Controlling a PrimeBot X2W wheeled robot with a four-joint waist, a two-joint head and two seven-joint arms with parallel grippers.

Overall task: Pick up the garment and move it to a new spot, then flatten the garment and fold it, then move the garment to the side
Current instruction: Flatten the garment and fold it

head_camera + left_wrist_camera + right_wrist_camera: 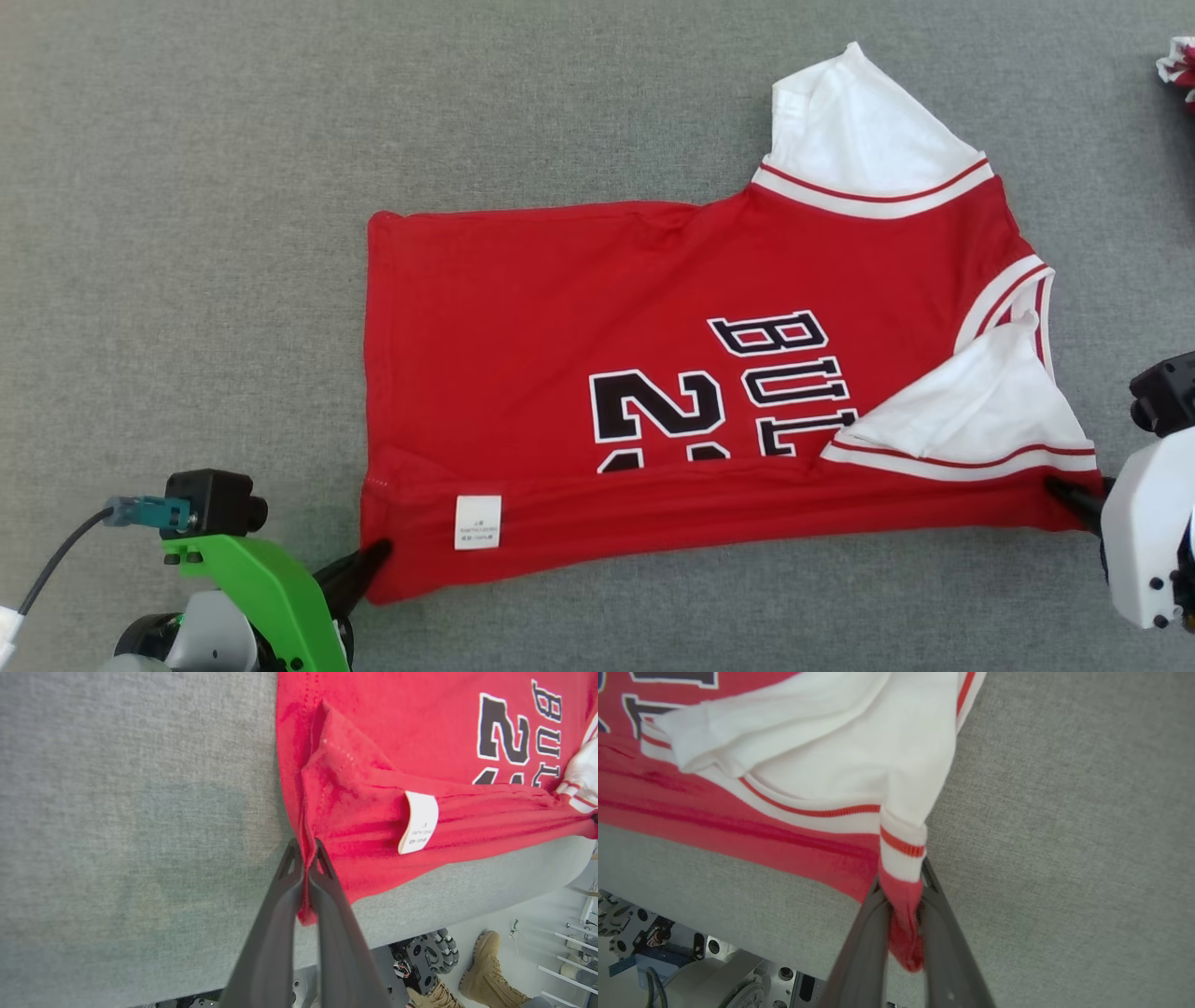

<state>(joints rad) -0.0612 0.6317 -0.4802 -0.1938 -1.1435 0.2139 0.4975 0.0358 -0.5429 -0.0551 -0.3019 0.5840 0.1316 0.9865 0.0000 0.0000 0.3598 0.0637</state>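
The garment [653, 308] is a red basketball jersey with white sleeves and black lettering, lying sideways on the grey table [187, 233]. Its near long edge is folded up a little, showing a white care label [478, 522]. My left gripper [378, 553] is shut on the jersey's near left hem corner; in the left wrist view the red cloth [355, 802] is pinched between the dark fingers [327, 891]. My right gripper [1060, 488] is shut on the near right corner by the white sleeve [971, 411]; in the right wrist view the red and white cuff [901, 882] sits between its fingers [945, 933].
A bit of another red and white cloth [1178, 70] lies at the far right edge of the table. In the left wrist view a person's tan boots [486, 970] stand on the floor beyond the table's near edge. The grey surface stretches left of the jersey.
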